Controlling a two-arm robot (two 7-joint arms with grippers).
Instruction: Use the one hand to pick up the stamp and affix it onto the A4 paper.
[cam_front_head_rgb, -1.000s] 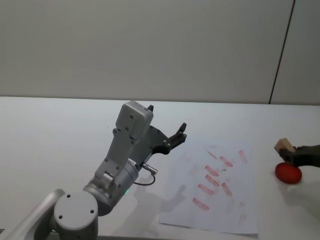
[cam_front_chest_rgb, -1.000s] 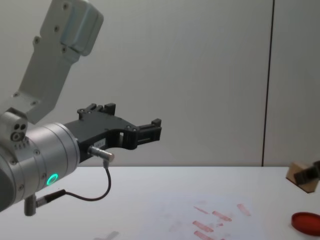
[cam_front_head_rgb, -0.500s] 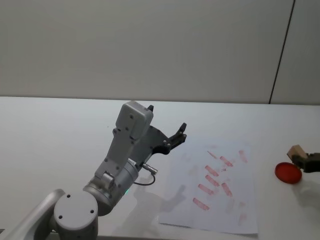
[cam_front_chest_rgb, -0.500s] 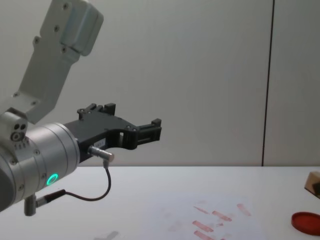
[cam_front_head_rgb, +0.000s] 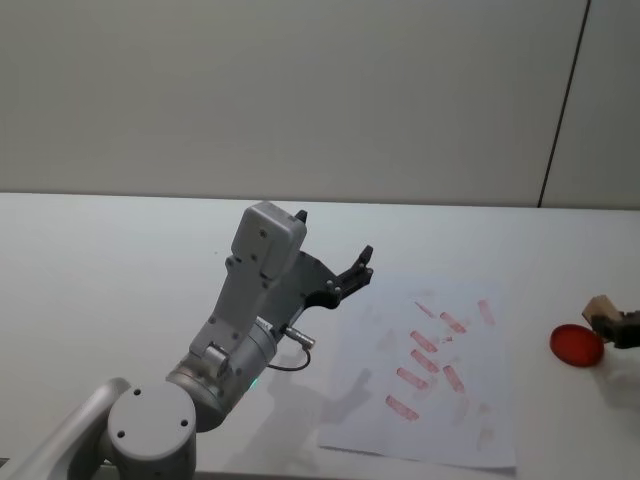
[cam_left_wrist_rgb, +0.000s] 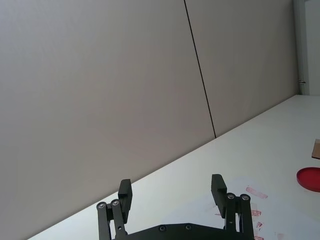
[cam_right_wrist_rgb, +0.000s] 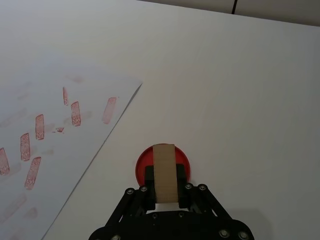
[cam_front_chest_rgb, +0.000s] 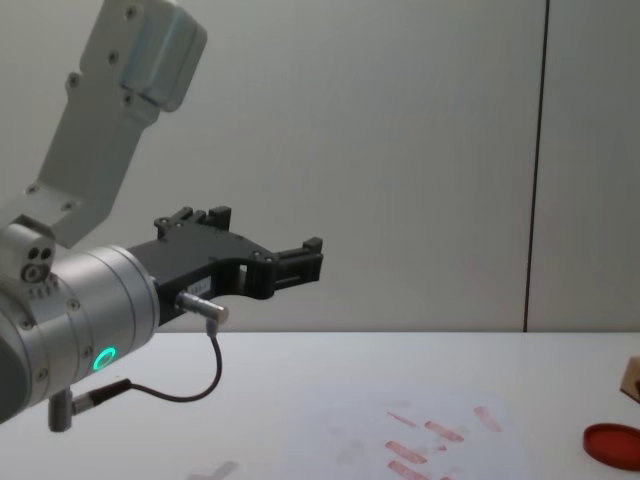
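right gripper (cam_right_wrist_rgb: 165, 182) clamps the stamp (cam_right_wrist_rgb: 164, 172) — long axis seemingly along its fingers — above the red ink pad (cam_right_wrist_rgb: 162, 159).

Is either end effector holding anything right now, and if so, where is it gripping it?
The right end effector holds the stamp by its near end, one finger on each long side. The left end effector is open, holding nothing.

The stamp (cam_right_wrist_rgb: 164, 171), a pale tan wooden block, is clamped tilted in the right end effector (cam_right_wrist_rgb: 165, 180) at the worktop's right edge. The paper (cam_front_head_rgb: 430, 375), a white sheet with red-pink marks, lies flat near the worktop's front edge, right of centre.
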